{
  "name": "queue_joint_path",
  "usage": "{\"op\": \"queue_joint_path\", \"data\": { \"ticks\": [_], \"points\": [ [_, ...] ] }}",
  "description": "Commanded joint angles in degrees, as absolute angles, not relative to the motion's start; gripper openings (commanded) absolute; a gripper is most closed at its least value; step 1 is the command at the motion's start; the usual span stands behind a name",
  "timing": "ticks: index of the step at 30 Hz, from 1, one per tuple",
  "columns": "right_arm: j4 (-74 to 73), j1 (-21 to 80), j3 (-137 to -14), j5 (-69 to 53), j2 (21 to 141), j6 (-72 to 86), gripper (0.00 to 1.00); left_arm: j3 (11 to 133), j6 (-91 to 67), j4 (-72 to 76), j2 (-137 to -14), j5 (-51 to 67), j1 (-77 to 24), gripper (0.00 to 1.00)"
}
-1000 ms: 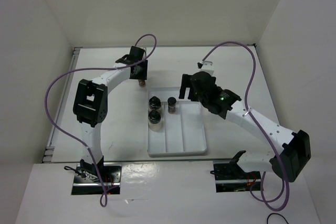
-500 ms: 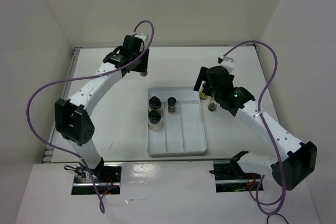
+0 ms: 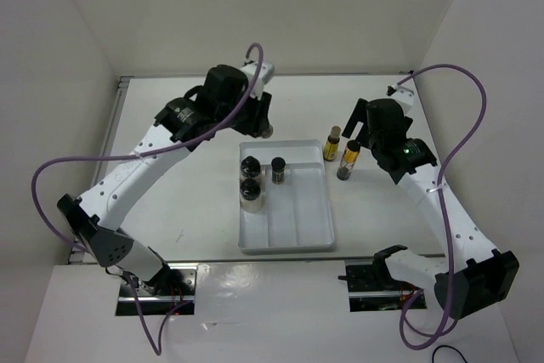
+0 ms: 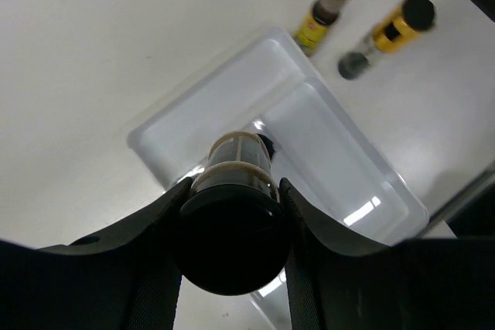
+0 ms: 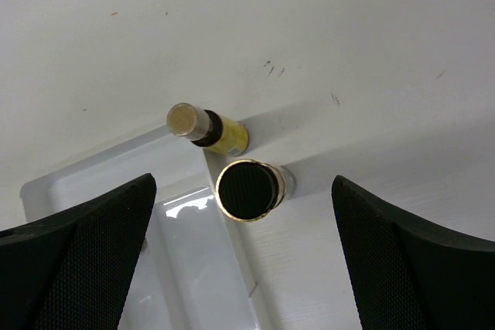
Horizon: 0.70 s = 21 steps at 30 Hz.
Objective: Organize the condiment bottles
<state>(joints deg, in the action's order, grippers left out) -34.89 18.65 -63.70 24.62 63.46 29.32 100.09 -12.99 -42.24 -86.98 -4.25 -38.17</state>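
Black-capped bottle [image 4: 233, 226] hangs upright, cap up, in left pincer [image 4: 233, 199].

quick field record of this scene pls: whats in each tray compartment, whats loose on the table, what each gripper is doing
tray: white, three lengthwise compartments plus one across the far end
left compartment: far squat jar, near squat jar
middle compartment: small dark bottle, at the far end
right compartment: nothing in it
on table, right of tray: far amber bottle, near amber bottle, both upright
left gripper: shut on a black-capped bottle, near the tray's far edge
right gripper: open, above the amber bottles
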Motion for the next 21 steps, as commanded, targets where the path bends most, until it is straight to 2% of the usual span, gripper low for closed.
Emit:
{"op": "queue_joint_path", "data": {
  "ticks": [1,6,10,21],
  "points": [
    [-36.2,17.3,-65.0,24.5,63.0,27.2,0.98,101.9,-10.2,-44.4,-89.1,0.2,-43.0,0.27],
    [-36.2,17.3,-63.8,22.9,63.5,27.2,0.98,100.4,-12.6,-44.1,-91.1,-7.8,-51.0,0.27],
    [-36.2,17.3,-63.8,21.9,64.1,27.2,0.98,97.1,-14.8,-41.7,-91.1,-8.5,-53.7,0.28],
    [-35.7,17.3,-62.1,18.2,67.7,28.8,0.98,83.8,-21.9,-33.2,-93.0,-13.3,-55.1,0.27]
  ]
}}
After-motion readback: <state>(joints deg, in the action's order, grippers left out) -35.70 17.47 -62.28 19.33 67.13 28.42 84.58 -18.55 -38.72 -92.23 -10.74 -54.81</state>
